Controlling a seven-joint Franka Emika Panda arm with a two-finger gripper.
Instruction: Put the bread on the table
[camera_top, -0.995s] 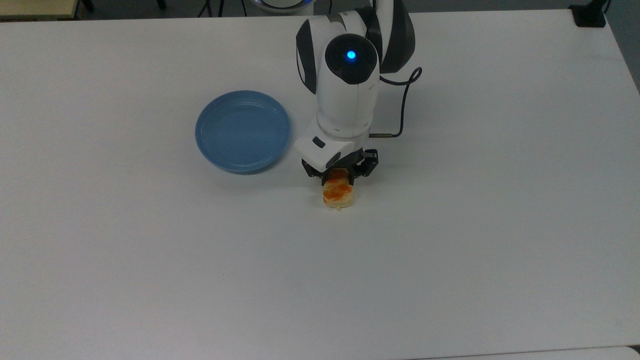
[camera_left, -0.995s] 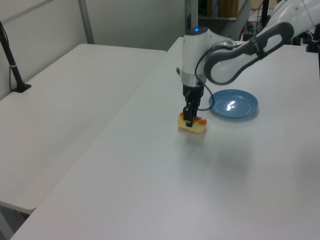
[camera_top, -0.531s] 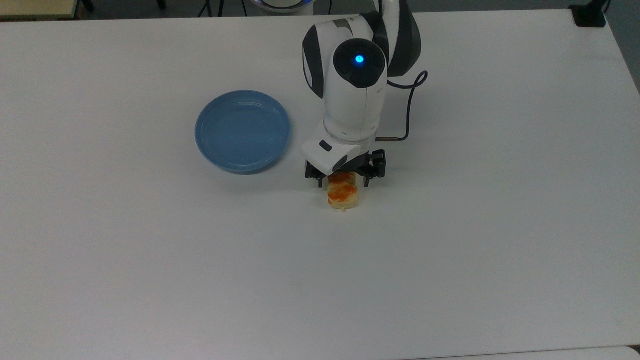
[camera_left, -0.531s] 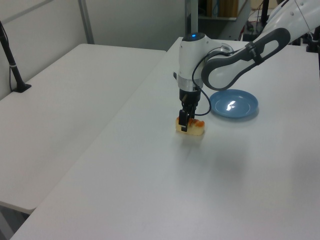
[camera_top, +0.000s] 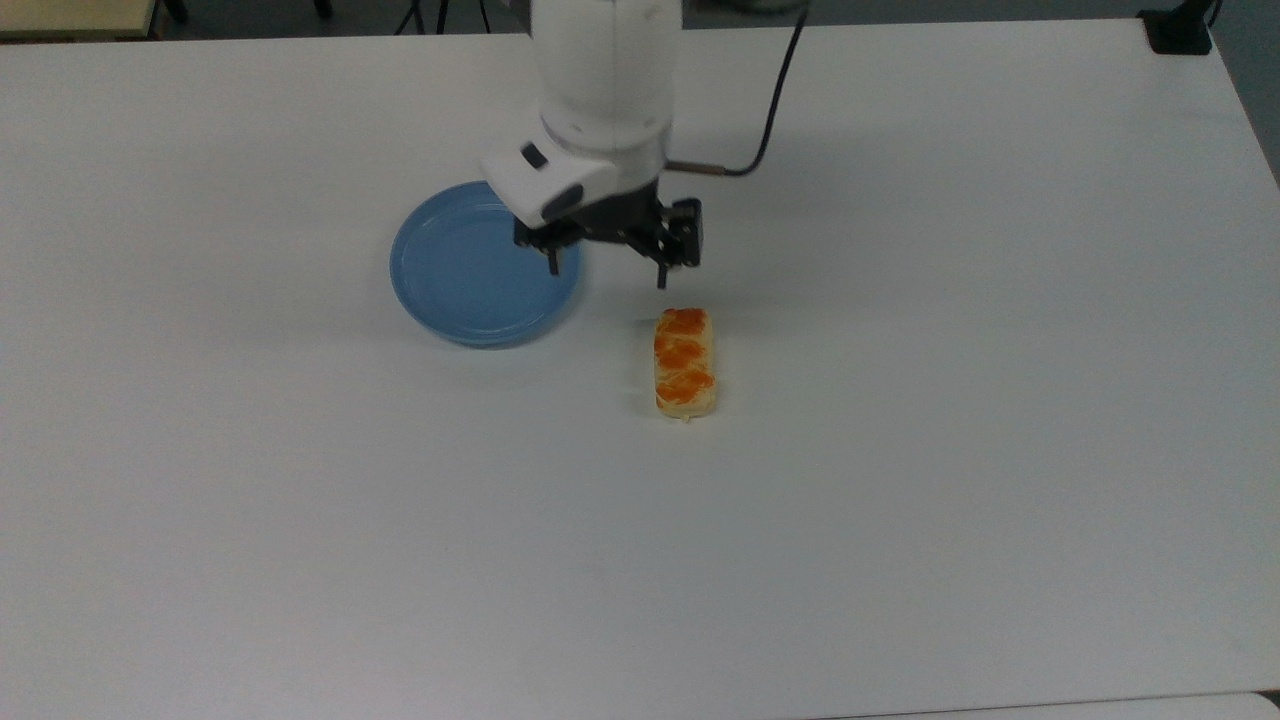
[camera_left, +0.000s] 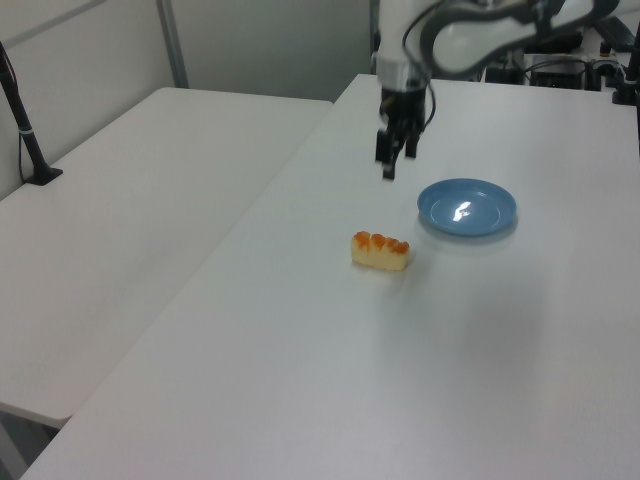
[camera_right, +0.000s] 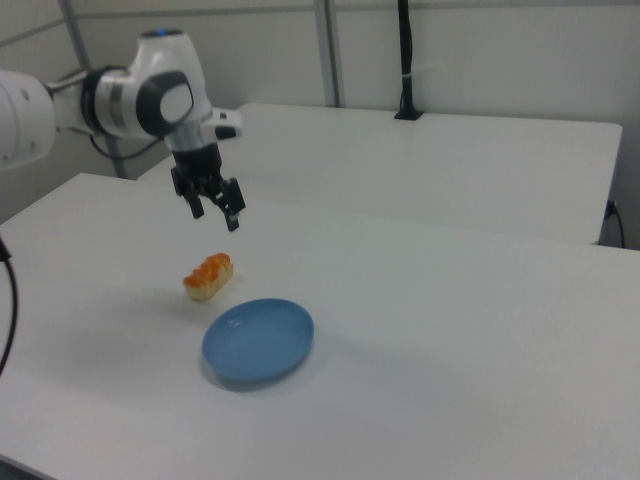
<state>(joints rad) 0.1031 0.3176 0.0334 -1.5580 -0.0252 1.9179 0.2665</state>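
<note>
From my remote station, I see the gripper (camera_top: 606, 266) hanging in the air above the table (camera_top: 950, 420), its two black fingers spread wide apart with nothing between them and nothing touching them. In the top view one fingertip shows over the edge of the blue plate (camera_top: 470, 275), the other over bare white tabletop.

The bread (camera_top: 685, 362) lies flat on the table, apart from the gripper and clear of both fingers. In the top view it sits below the gripper and a little to the top view's right of it, its long side running up and down the picture, the near end just short of the finger on that side. In the left view the gripper (camera_left: 395, 160) is raised well above the bread (camera_left: 381, 251), which rests lower in the picture and slightly to the left view's left. In the right view the gripper (camera_right: 214, 212) hovers above the bread (camera_right: 208, 276), which lies almost straight beneath it on the white surface.

The plate stands empty on the table, just beside the bread but not touching it; in the right view the plate (camera_right: 259, 340) lies below and to the right view's right of the gripper.
</note>
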